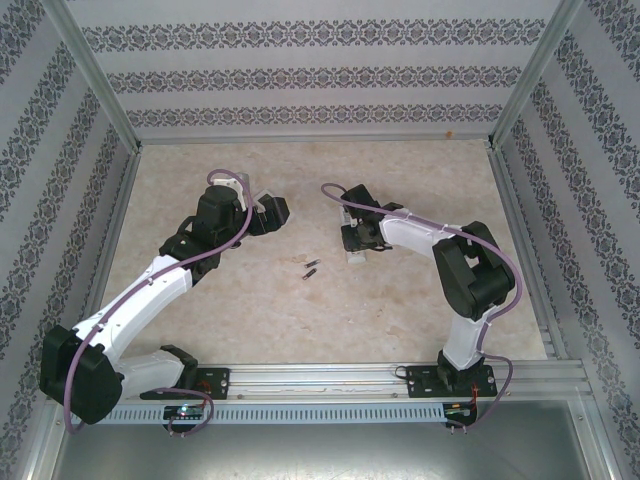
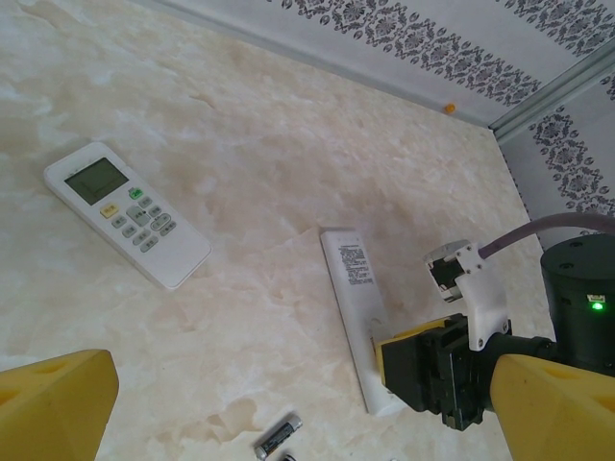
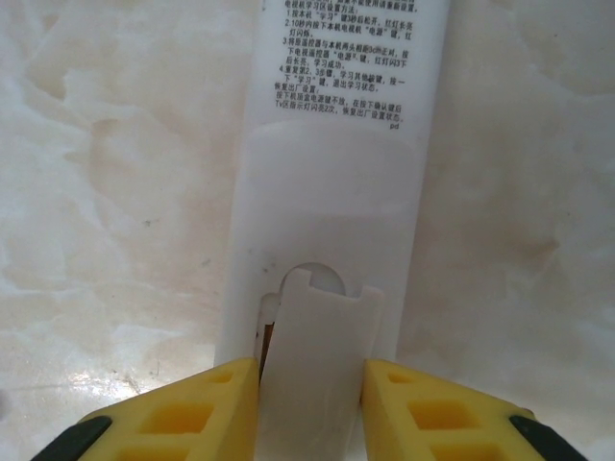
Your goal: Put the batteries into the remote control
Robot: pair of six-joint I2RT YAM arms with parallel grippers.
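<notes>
Plainly, white remote lies label-up, right pincer gripping its cover.

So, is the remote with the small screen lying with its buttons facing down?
No, the remote with the screen lies flat with its screen and buttons facing up.

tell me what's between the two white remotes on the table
Only bare table: in the left wrist view nothing lies between the face-up remote and the face-down remote.

Overhead; wrist views sharing face-down remote
</notes>
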